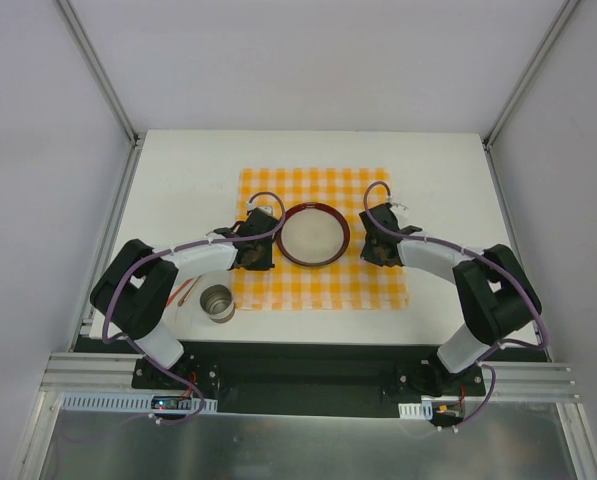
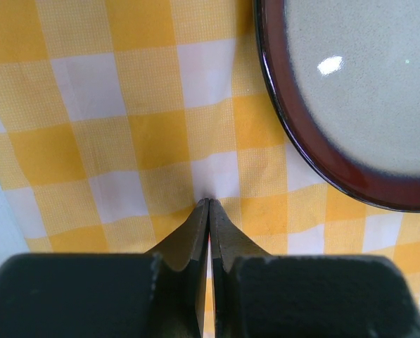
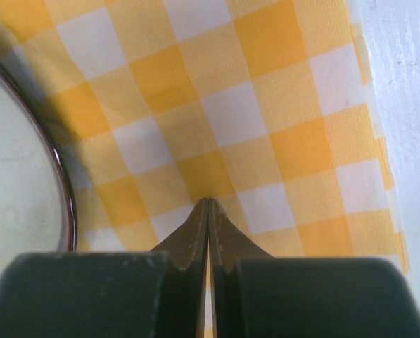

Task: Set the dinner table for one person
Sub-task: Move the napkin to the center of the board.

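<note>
Spanning the view ahead of both arm bases, the white surface [image 1: 448, 200] is rigid and fixed, a thing to set upon rather than grasp. An orange-and-white checked cloth [image 1: 318, 185] lies flat at its middle; being soft, it would likely bunch if dragged. On the cloth sits a dark-rimmed plate [image 1: 313, 235], glazed and shiny, probably heavy, slick and breakable, and best pinched at its rim. A metal cup [image 1: 217, 303] stands at the cloth's near left corner, likely light, to be taken across its wall. Beside it lie thin reddish sticks [image 1: 185, 290], too small to identify. The left pincer [image 2: 208, 204] and right pincer [image 3: 208, 204] flank the plate, each with fingers pressed together on nothing; whether the tips touch the cloth cannot be told.
</note>
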You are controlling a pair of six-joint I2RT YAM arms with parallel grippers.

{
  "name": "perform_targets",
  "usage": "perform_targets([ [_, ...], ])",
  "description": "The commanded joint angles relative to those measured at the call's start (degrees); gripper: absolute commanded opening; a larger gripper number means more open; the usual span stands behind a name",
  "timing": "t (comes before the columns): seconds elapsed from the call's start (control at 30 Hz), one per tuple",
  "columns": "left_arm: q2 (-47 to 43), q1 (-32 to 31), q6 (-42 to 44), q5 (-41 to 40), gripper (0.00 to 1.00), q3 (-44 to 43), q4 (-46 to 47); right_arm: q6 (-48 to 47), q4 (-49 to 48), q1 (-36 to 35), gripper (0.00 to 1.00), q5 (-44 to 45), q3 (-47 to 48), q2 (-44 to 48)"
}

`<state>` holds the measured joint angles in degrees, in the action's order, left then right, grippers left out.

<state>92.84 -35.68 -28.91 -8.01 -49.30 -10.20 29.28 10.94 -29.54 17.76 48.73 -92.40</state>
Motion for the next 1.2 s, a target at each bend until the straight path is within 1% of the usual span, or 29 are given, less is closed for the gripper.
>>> perform_targets([
  [0.0,-0.29,-0.44,0.34,-1.48,0.00,1.40,-8.17,-0.54,7.34,0.36,0.03,2.98,2.07,-1.73],
  [0.03,-0.20,-0.44,0.43,-1.74,0.00,0.96,-8.43,-0.45,8.04,0.36,0.06,3.51,2.59,-1.90],
  [0.1,0.06,-0.44,0.60,-1.92,0.00,0.52,-8.79,-0.54,8.83,0.36,0.08,5.52,3.21,-1.82],
  [0.13,0.06,-0.44,0.61,-1.92,0.00,0.00,-8.96,-0.62,9.71,0.45,0.14,6.66,3.74,-1.38],
  [0.2,0.59,-0.44,0.87,-1.66,0.00,-0.62,-9.05,-1.15,10.76,0.45,0.19,9.90,4.35,-0.59],
  [0.23,0.68,-0.35,0.96,-1.48,0.01,-1.49,-9.23,-1.50,11.47,0.27,0.25,10.97,4.62,0.72],
  [0.3,1.82,-0.35,1.40,-0.69,0.05,-2.46,-9.31,-3.43,12.26,0.27,0.28,14.31,6.46,2.22],
  [0.33,2.17,-0.44,1.48,-0.52,0.09,-3.60,-9.49,-4.13,13.48,0.36,0.30,15.45,7.34,2.83],
  [0.43,3.66,-0.62,1.83,-0.07,0.13,-5.62,-9.58,-8.44,15.07,0.27,0.32,18.97,11.38,4.95],
  [0.47,3.75,-0.62,1.84,-0.16,0.21,-6.16,-9.58,-9.49,15.34,0.19,0.32,20.37,12.52,5.82],
  [0.5,3.84,-0.62,2.01,-0.25,0.24,-6.68,-9.58,-11.76,15.60,0.10,0.32,20.73,14.36,6.09],
  [0.6,3.58,-0.79,2.45,-0.77,0.27,-8.62,-9.84,-14.59,16.13,-0.08,0.32,21.44,16.83,7.76],
  [0.63,2.80,-0.79,2.71,-1.04,0.28,-9.32,-9.93,-14.95,16.13,-0.08,0.32,21.27,17.01,8.28],
  [0.7,1.56,-0.88,2.71,-2.18,0.33,-9.50,-10.10,-15.65,15.52,-0.17,0.32,20.56,16.93,10.12],
  [0.8,-2.21,-0.97,2.89,-3.15,0.40,-9.24,-10.37,-15.65,14.64,-0.25,0.32,19.42,15.08,12.67],
  [0.83,-4.48,-0.97,3.06,-3.33,0.44,-8.89,-10.37,-15.48,14.29,-0.26,0.33,19.33,13.95,13.12],
  [0.87,-5.55,-1.06,3.07,-3.50,0.46,-8.62,-10.54,-15.57,14.02,-0.17,0.33,18.90,13.33,13.47],
  [0.93,-9.14,-1.41,3.42,-3.41,0.47,-7.84,-10.81,-15.39,12.45,-0.26,0.33,17.84,10.79,14.26],
  [1.03,-13.63,-2.37,3.33,-3.33,0.48,-6.00,-10.90,-15.13,8.67,-0.60,0.33,12.93,7.44,14.88],
  [1.07,-14.78,-2.64,2.89,-3.33,0.47,-5.29,-10.90,-15.13,7.62,-0.95,0.33,11.00,5.00,14.79],
  [1.17,-17.69,-3.86,1.14,-3.41,0.47,-2.56,-10.99,-14.43,6.03,-2.97,0.33,10.90,3.22,12.87],
])
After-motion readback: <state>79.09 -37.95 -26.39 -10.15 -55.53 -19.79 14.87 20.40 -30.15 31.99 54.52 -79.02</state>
